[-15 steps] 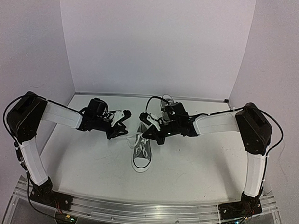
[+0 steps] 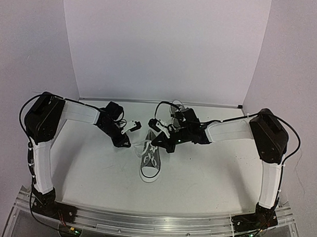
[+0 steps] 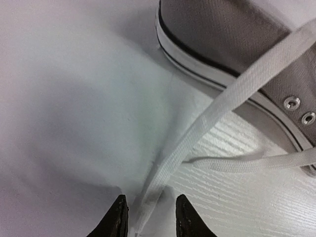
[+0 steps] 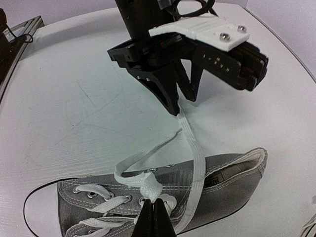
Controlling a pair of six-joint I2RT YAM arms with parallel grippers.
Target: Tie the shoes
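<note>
One grey canvas shoe (image 2: 150, 164) with a white sole lies mid-table, toe toward the arms. In the right wrist view, my right gripper (image 4: 155, 217) is shut on a fold of its white lace (image 4: 157, 181) above the eyelets of the shoe (image 4: 232, 173). A long lace end (image 4: 197, 158) runs from the shoe to the tips of my left gripper (image 4: 180, 106). In the left wrist view, that lace (image 3: 232, 94) passes between the two dark fingertips (image 3: 118, 217), which stand apart with gaps on both sides. My left gripper (image 3: 150, 217) points down at the table beside the shoe's heel (image 3: 222, 34).
Only the right gripper is over the shoe; the left gripper (image 2: 125, 142) is apart from it, over the table to the left of the shoe. Something pale, partly hidden, lies behind the right wrist (image 2: 178, 105). White walls (image 2: 166, 46) enclose the table on three sides. A metal rail (image 2: 144, 219) runs along the near edge.
The left arm has swung in toward the shoe and its gripper now tilts down at the table. The right arm and the shoe have not moved.
</note>
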